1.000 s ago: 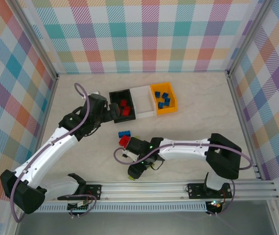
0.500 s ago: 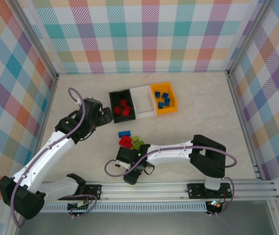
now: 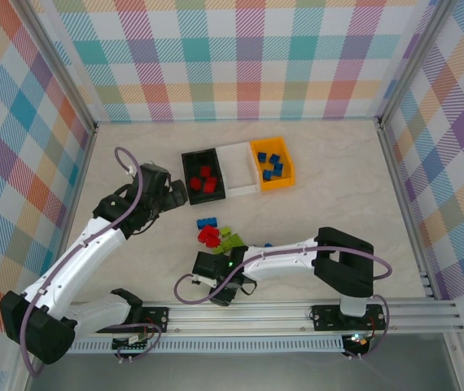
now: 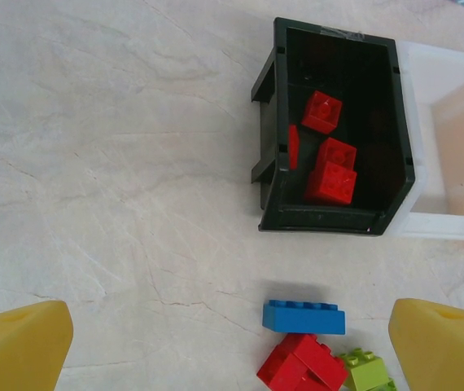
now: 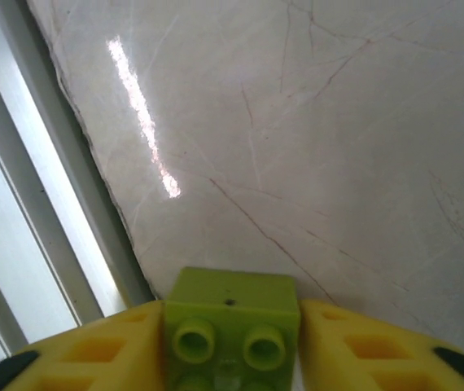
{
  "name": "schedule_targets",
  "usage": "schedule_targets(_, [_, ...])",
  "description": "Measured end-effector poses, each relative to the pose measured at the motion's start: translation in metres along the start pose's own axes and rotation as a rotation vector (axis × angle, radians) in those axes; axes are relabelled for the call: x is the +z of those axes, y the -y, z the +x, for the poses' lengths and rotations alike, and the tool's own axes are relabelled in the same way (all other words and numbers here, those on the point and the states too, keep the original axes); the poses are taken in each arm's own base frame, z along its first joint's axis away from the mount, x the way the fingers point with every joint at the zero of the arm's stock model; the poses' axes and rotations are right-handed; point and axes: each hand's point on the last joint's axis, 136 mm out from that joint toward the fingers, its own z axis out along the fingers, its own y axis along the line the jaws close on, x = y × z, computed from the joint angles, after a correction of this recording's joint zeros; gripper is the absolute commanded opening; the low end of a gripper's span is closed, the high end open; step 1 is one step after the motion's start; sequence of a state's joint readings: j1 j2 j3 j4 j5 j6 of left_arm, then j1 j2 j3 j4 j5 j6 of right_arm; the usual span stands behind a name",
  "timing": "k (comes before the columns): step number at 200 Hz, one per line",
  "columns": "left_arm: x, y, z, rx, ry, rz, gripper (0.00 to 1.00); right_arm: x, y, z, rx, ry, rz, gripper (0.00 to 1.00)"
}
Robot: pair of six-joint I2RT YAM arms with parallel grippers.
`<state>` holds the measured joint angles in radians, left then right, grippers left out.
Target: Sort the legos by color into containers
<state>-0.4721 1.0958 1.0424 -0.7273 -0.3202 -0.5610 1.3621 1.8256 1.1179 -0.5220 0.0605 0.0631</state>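
Note:
My right gripper (image 3: 220, 292) is low over the table's near edge, shut on a lime green lego (image 5: 230, 314) whose studs face the wrist camera. Out on the table, my left gripper (image 3: 181, 191) hangs open and empty just left of the black container (image 3: 201, 153), which holds red legos (image 4: 330, 167). Beside it stand the white container (image 3: 240, 167) and the orange-yellow container (image 3: 279, 185), the latter holding blue legos (image 3: 274, 165). Loose on the table lie a blue lego (image 4: 304, 317), a red clump (image 4: 301, 364) and a green lego (image 4: 366, 371).
The aluminium rail (image 3: 281, 314) runs along the near edge, right beside my right gripper; it also shows at the left of the right wrist view as a pale rail (image 5: 20, 228). Checked walls (image 3: 240, 57) enclose the table on three sides.
My right gripper shifted left toward the near rail and closed on the green lego. My left gripper drew back left from the black container, then held still.

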Motion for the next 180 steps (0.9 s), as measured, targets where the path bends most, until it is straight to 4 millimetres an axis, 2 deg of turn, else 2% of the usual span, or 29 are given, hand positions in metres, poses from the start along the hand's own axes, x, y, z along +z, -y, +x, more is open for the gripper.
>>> schedule_targets(31, [0.001, 0.0, 0.0, -0.003, -0.004, 0.0, 1.0, 0.0, 0.003, -0.004, 0.004, 0.023, 0.018, 0.25])
schedule_targets(56, [0.001, 0.0, 0.0, -0.003, -0.004, 0.001, 1.0, -0.003, 0.011, -0.005, 0.021, 0.045, 0.035, 0.22])
schedule_targets(77, [0.001, 0.0, 0.0, -0.007, -0.004, 0.001, 1.0, -0.014, 0.029, -0.007, 0.064, 0.082, 0.058, 0.21])
schedule_targets(90, [0.001, 0.0, 0.0, -0.011, -0.003, 0.001, 1.0, -0.031, 0.047, -0.015, 0.11, 0.134, 0.075, 0.21])
schedule_targets(104, [0.001, 0.0, 0.001, -0.014, -0.001, 0.003, 1.0, -0.055, 0.074, -0.027, 0.177, 0.218, 0.094, 0.21])
schedule_targets(118, [0.002, 0.0, 0.002, -0.017, -0.002, 0.01, 1.0, -0.082, 0.109, -0.038, 0.26, 0.301, 0.124, 0.21])
schedule_targets(153, [0.007, 0.002, 0.012, -0.021, -0.034, 0.034, 1.0, -0.144, 0.217, -0.075, 0.504, 0.49, 0.227, 0.22])
schedule_targets(165, [0.009, 0.004, 0.018, -0.019, -0.054, 0.048, 1.0, -0.156, 0.255, -0.087, 0.582, 0.535, 0.259, 0.22])
schedule_targets(180, [0.015, 0.009, 0.026, -0.017, -0.084, 0.073, 1.0, -0.156, 0.297, -0.097, 0.663, 0.556, 0.289, 0.22])
